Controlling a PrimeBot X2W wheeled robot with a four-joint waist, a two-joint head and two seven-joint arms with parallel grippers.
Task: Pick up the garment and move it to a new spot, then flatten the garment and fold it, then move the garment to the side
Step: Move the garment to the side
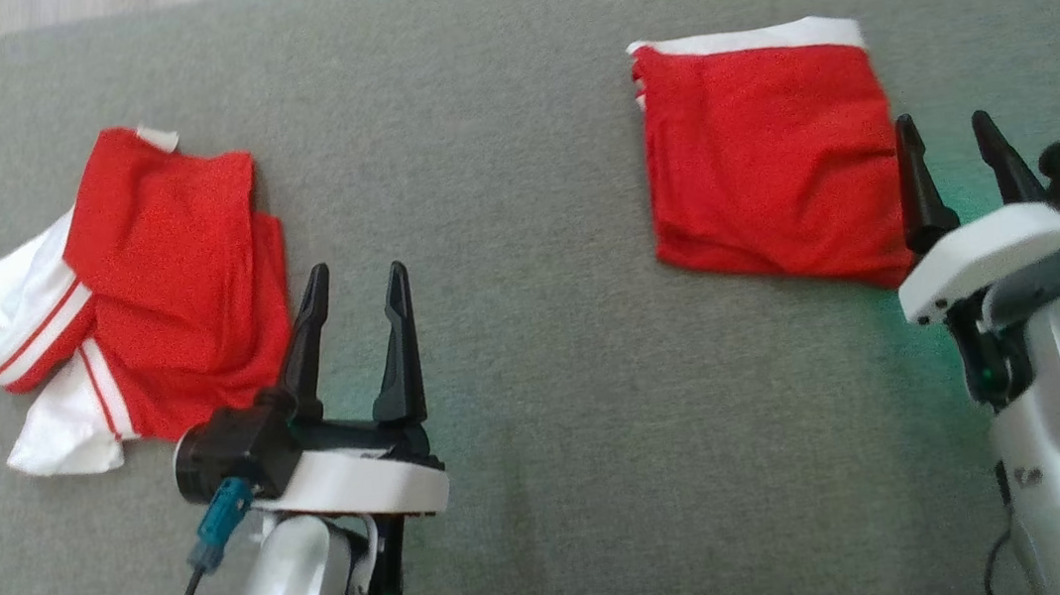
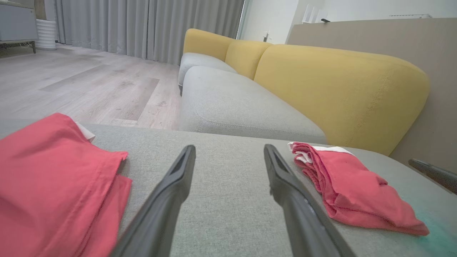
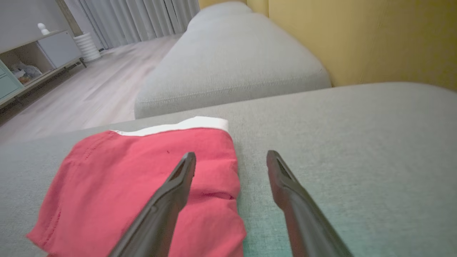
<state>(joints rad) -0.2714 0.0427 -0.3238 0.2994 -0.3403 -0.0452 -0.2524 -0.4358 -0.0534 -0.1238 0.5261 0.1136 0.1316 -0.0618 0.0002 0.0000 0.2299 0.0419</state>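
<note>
On the grey sofa cushion (image 1: 535, 337) the crumpled red-and-white garment (image 1: 159, 280) lies well left of the folded red garment (image 1: 764, 161), the released left tool (image 1: 358, 269) between them, the released right tool (image 1: 944, 121) at the folded one's right edge, where a careless move might snag and undo the fold.

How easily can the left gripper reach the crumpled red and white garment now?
Probably easily, yes: the left gripper is open, empty and right beside the crumpled garment, with nothing between them.

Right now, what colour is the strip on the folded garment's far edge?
White. The strip shows best in the head view.
</note>
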